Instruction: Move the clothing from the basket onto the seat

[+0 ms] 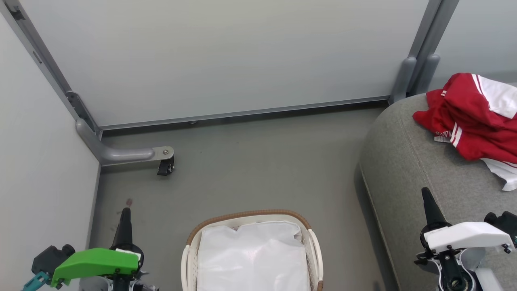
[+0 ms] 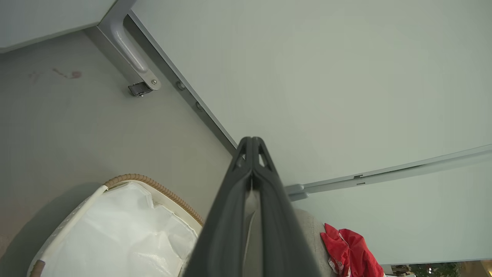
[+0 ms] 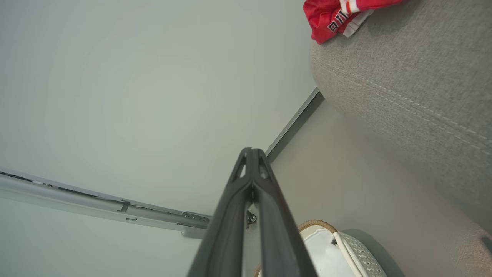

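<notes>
The clothing [image 1: 472, 117], bright red with white panels and stripes, lies in a heap on the grey seat [image 1: 408, 169] at the right, far edge. It also appears as red clothing [image 2: 348, 250] and clothing [image 3: 334, 15] in the wrist views. The white basket [image 1: 311, 242] with brown rim stands on the floor at bottom centre; inside I see its white liner [image 1: 252, 258]. My left gripper [image 1: 126, 211] is shut and empty, left of the basket. My right gripper [image 1: 425, 191] is shut and empty above the seat's front. Both pairs of fingers [image 2: 251, 143] [image 3: 250, 152] are pressed together.
Pale partition panels [image 1: 226, 56] with grey frames close off the back and left. A caster foot [image 1: 164, 165] sticks out onto the grey floor [image 1: 258, 161] at the back left. The floor lies open between basket and panels.
</notes>
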You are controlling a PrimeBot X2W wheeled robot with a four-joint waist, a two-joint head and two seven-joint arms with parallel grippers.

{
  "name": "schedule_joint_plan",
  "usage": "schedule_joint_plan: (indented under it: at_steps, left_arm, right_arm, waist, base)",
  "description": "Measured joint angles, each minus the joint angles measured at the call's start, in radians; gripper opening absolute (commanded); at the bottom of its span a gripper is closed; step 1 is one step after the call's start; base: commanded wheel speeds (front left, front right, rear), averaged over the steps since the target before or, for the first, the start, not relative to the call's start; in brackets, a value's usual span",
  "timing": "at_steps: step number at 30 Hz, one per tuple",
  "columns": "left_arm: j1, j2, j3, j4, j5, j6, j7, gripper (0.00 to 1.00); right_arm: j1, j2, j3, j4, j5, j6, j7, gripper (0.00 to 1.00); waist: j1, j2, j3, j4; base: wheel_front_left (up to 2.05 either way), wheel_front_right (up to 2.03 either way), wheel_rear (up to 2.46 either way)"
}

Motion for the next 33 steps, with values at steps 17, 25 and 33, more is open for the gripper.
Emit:
schedule_joint_plan:
  at_steps: [17, 25, 33]
  left_arm:
    - [-0.012, 0.000, 0.033, -0.016, -0.146, -0.008, 0.045, 0.00]
    - [-0.019, 0.000, 0.048, -0.023, -0.205, -0.009, 0.063, 0.00]
    - [-0.023, 0.000, 0.061, -0.031, -0.269, -0.013, 0.082, 0.00]
  right_arm:
    - [0.001, -0.002, -0.004, -0.019, 0.178, 0.000, 0.044, 0.00]
    - [0.002, -0.003, -0.006, -0.028, 0.253, 0.000, 0.060, 0.00]
    - [0.002, -0.004, -0.007, -0.037, 0.332, 0.000, 0.080, 0.00]
  waist:
    - [0.0000, 0.0000, -0.003, -0.005]
    - [0.0000, 0.0000, -0.004, -0.007]
    - [0.0000, 0.0000, -0.006, -0.009]
  base:
    - [0.00, 0.00, 0.00]
    - [0.00, 0.00, 0.00]
    - [0.00, 0.00, 0.00]
